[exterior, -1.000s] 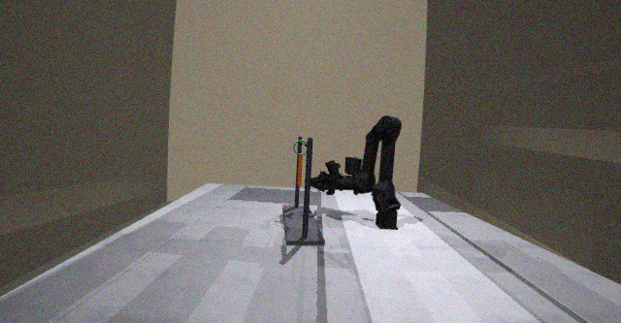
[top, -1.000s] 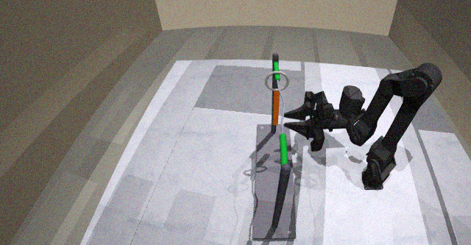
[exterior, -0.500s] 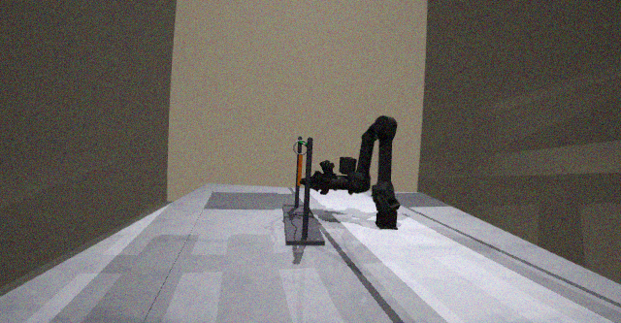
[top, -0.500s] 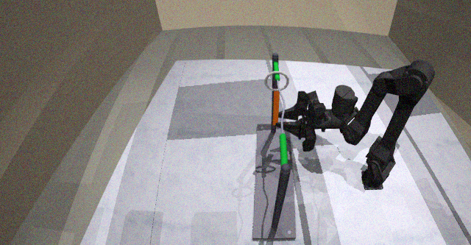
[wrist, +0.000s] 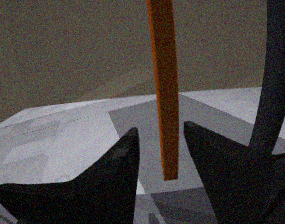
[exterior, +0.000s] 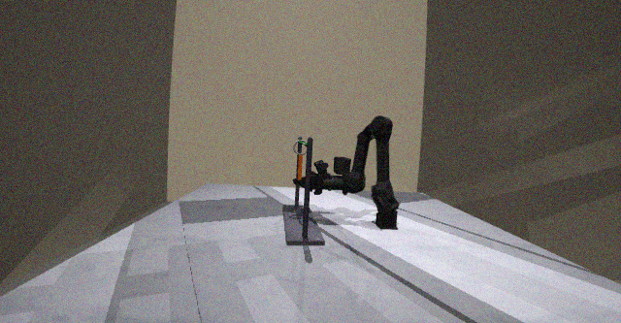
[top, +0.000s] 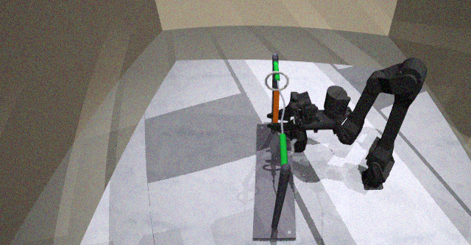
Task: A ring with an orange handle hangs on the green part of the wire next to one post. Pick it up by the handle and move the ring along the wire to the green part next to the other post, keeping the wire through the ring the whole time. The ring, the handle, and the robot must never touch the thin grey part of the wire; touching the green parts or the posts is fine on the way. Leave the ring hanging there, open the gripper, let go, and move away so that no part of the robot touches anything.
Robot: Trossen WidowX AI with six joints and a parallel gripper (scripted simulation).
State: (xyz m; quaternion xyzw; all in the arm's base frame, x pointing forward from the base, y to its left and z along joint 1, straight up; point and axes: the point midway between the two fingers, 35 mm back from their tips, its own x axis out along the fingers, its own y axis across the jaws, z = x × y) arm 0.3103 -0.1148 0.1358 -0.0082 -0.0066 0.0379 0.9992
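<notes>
Pale table (top: pixel 199 204) (exterior: pixel 204 274), sunlit in patches. Ring (top: pixel 266 81) (exterior: pixel 294 148) at far green section (top: pixel 276 70), orange handle (top: pixel 276 107) (exterior: pixel 300 167) (wrist: pixel 167 100) hanging upright, lower end between fingertips of tool (top: pixel 270 121) (exterior: pixel 295 181) (wrist: pixel 161 129). Tool partly open, nothing gripped; closing across handle's long axis judged next.

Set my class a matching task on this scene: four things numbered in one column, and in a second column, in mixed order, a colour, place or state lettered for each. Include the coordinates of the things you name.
Things
1. Handle (top: pixel 276 107) (exterior: pixel 300 167) (wrist: pixel 166 100)
2. Ring (top: pixel 266 81) (exterior: pixel 294 147)
3. Pincer (top: pixel 272 121) (exterior: pixel 297 181) (wrist: pixel 161 129)
4. Base plate (top: pixel 265 215) (exterior: pixel 296 233)

Descriptions
A. Dark grey, lying flat under the posts (top: pixel 280 197) (exterior: pixel 307 192)
B. Orange, hanging upright
C. Black, open, fingers apart
D. Pale, round, at the handle's top

Pairs: 1-B, 2-D, 3-C, 4-A
</notes>
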